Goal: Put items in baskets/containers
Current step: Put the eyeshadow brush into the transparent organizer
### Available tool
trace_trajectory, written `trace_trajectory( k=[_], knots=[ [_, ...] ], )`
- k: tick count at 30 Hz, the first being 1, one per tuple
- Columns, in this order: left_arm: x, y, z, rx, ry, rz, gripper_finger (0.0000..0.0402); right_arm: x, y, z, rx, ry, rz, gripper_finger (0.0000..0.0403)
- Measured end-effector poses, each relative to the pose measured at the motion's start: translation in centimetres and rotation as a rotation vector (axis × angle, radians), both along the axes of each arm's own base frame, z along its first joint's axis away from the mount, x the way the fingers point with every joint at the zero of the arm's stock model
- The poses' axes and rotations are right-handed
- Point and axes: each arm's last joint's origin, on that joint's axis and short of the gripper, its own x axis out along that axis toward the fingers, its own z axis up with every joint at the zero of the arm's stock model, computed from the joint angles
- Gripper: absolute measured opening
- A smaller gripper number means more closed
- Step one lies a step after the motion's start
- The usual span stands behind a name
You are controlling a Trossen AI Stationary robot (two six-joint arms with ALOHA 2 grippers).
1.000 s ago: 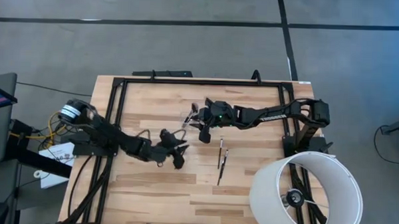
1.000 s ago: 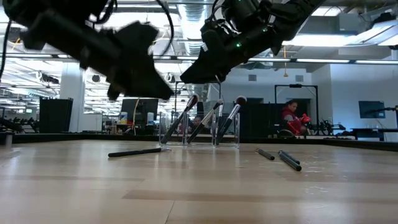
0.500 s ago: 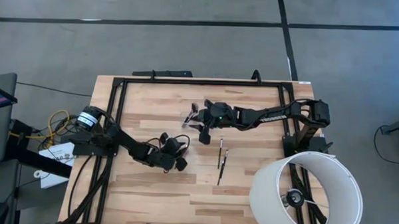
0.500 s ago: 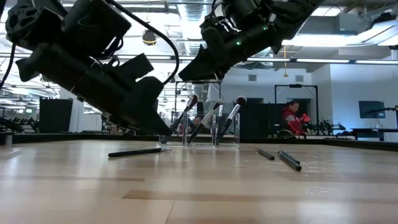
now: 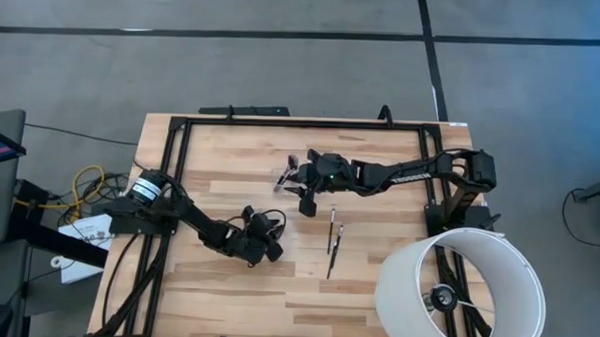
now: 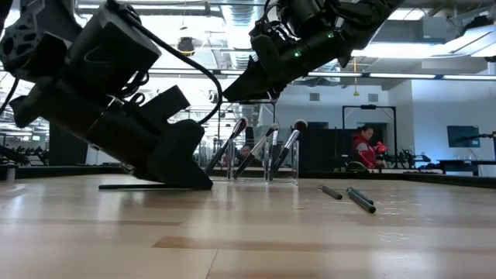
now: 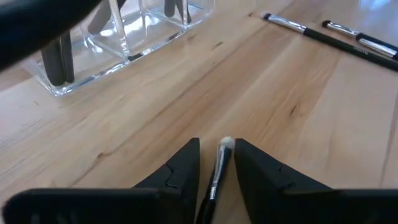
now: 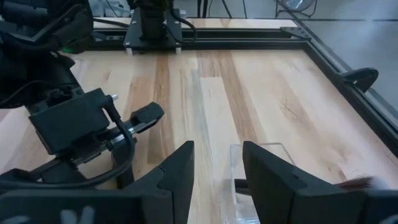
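Down comes the left claw (image 5: 267, 249) since a second ago. Now it sits low on the pale wooden surface (image 5: 225, 296), its fingers a little apart around a thin dark makeup brush (image 7: 217, 168) but not yet pinching it. A pick-up looks close. The small clear plastic holder (image 6: 248, 164) stands near, already with brushes in it. The right claw (image 5: 304, 201) hovers open just over the holder, so room there is tight. Two more brushes (image 5: 333, 240) lie close by. The surface's edges are far off.

Two matte black jointed arms, looping black cables, tapered wedge fingers (image 7: 186, 168), green indicator light
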Motion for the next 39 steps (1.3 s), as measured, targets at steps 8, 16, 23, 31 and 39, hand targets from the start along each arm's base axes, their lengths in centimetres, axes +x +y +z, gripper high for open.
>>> trace_trajectory(
  k=[8, 16, 23, 31, 39],
  knots=[
    [-0.2, -0.2, 0.1, 0.011, 0.026, -0.053, 0.0014, 0.0, 0.0, 0.0, -0.007, 0.002, 0.004, 0.0127],
    [-0.4, -0.1, 4.2, 0.055, -0.02, -0.11, 0.0012, -0.8, 1.0, 2.0, -0.009, -0.023, 0.029, 0.0127],
    [-2.8, 1.1, 13.9, 0.13, -0.305, -0.095, 0.0009, -2.2, 2.6, 4.3, -0.033, -0.034, 0.083, 0.0127],
    [-7.6, 2.9, 20.7, 0.257, -0.646, -0.298, 0.0008, -1.6, 3.3, 3.0, -0.069, 0.003, 0.147, 0.0178],
    [-7.6, 4.9, 19.5, 0.359, -0.83, -0.529, 0.0006, 0.7, 3.4, 3.4, -0.003, -0.313, 0.247, 0.0225]
  ],
)
